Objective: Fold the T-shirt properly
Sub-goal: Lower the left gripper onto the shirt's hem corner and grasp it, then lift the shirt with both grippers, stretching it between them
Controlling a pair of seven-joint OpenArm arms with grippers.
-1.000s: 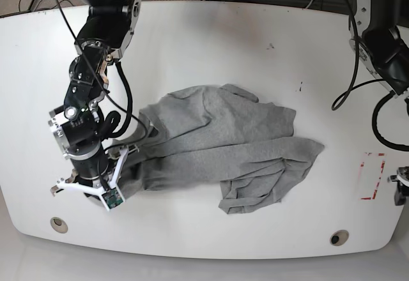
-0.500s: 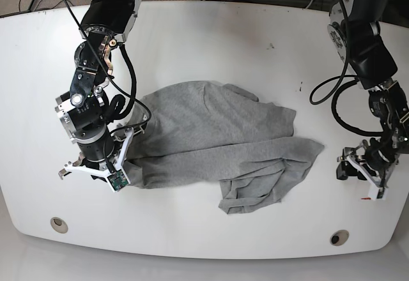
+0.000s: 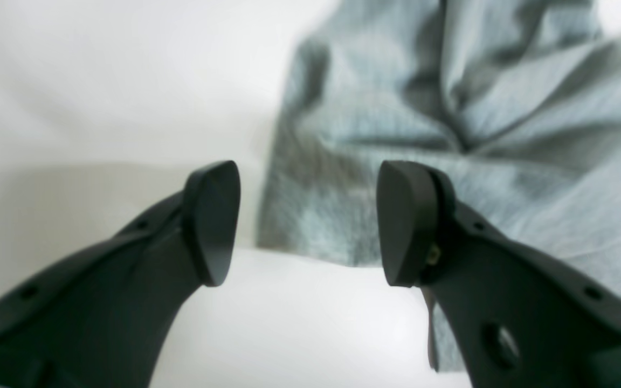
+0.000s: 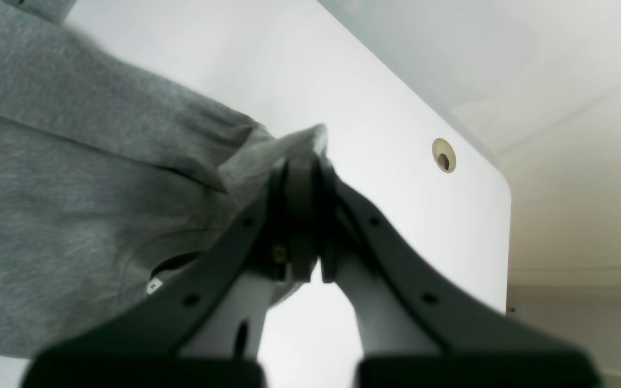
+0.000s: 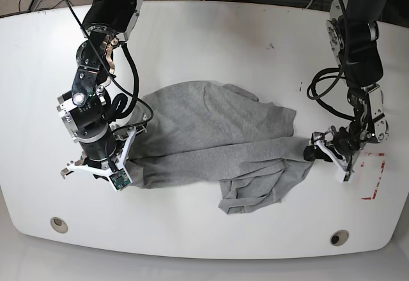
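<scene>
The grey T-shirt [image 5: 217,140] lies crumpled and partly doubled over at the middle of the white table [image 5: 255,45]; no lettering shows. My right gripper [image 5: 130,155], on the left of the base view, is shut on the shirt's left edge. In the right wrist view a pinched fold of the T-shirt [image 4: 73,188] sticks out of the right gripper [image 4: 304,175]. My left gripper [image 5: 312,151] sits at the shirt's right tip. In the left wrist view the left gripper [image 3: 308,221] is open, low over the table, with the hem of the T-shirt [image 3: 450,108] just beyond its fingertips.
Round holes sit in the table near the front left corner [image 5: 59,224] and front right corner [image 5: 339,237]. A red tape mark [image 5: 374,177] lies right of the left gripper. Small dark marks [image 5: 300,88] dot the table. Cables run along the far edge.
The left arm has swung in from the right edge to the shirt's right tip, and its jaws have opened wider. The right gripper has barely moved and still holds the shirt's left edge.
</scene>
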